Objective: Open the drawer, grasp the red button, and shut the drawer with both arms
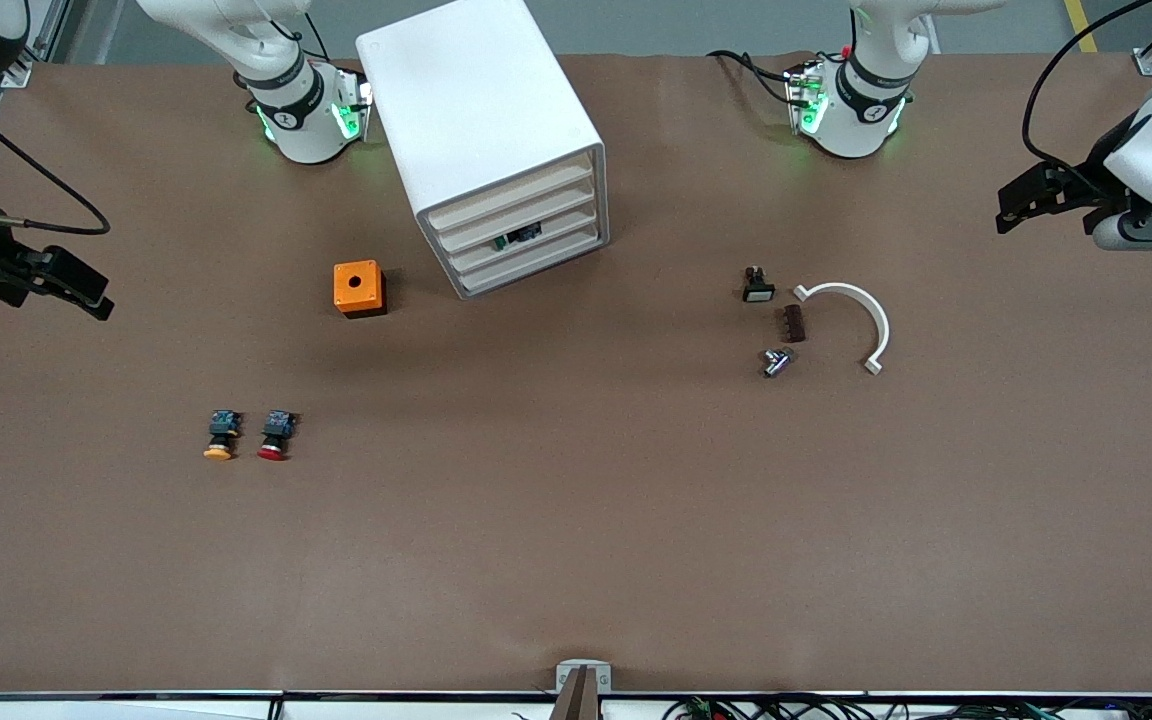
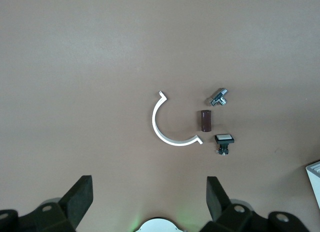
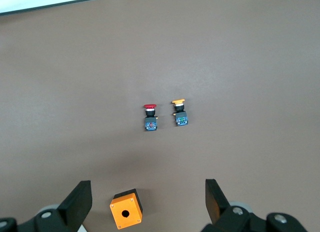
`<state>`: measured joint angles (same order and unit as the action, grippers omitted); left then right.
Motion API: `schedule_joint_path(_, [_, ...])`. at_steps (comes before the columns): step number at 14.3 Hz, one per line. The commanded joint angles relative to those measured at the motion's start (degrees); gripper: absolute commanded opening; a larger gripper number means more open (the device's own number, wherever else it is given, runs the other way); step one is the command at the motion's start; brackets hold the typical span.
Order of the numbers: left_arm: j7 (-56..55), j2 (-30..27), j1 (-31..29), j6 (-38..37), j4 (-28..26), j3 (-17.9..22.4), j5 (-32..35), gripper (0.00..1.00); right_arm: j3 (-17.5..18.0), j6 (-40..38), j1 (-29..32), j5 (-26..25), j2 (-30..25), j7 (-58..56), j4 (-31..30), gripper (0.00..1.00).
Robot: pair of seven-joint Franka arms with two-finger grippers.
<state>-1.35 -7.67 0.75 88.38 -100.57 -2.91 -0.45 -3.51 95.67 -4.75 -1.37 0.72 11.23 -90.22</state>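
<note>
With both the left claw (image 1: pixel 1021 200) and right claw (image 1: pixel 71 285) spread apart and empty at the bench (image 1: pixel 576 560) ends, the risk is grabbing the yellow-capped button (image 1: pixel 221 436) lying just beside the red button (image 1: pixel 276 436), or pulling the wrong drawer (image 1: pixel 526 240) front.

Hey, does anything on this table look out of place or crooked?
The white cabinet sits skewed to the table edge, and something small and dark shows at one drawer front. Nothing looks spilled or broken.

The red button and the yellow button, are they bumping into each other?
Apart. In the right wrist view, bare brown table shows plainly between the red button and the yellow button, all the way from caps to bodies. The front view shows the same gap.
</note>
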Motion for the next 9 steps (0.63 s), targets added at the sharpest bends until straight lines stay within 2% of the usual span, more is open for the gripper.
schedule_joint_path(1, [0.91,-1.21,-0.14,-0.23,0.11,-0.25,0.1,1.0,0.87,-1.01,1.14,-0.12,-0.37,-0.68,0.74,1.0])
schedule_joint_path(9, [0.47,-0.85,-0.05,-1.99,2.31,-0.6,0.45,1.0,0.87,-1.27,1.06,-0.12,-0.37,-0.68,1.18,1.0])
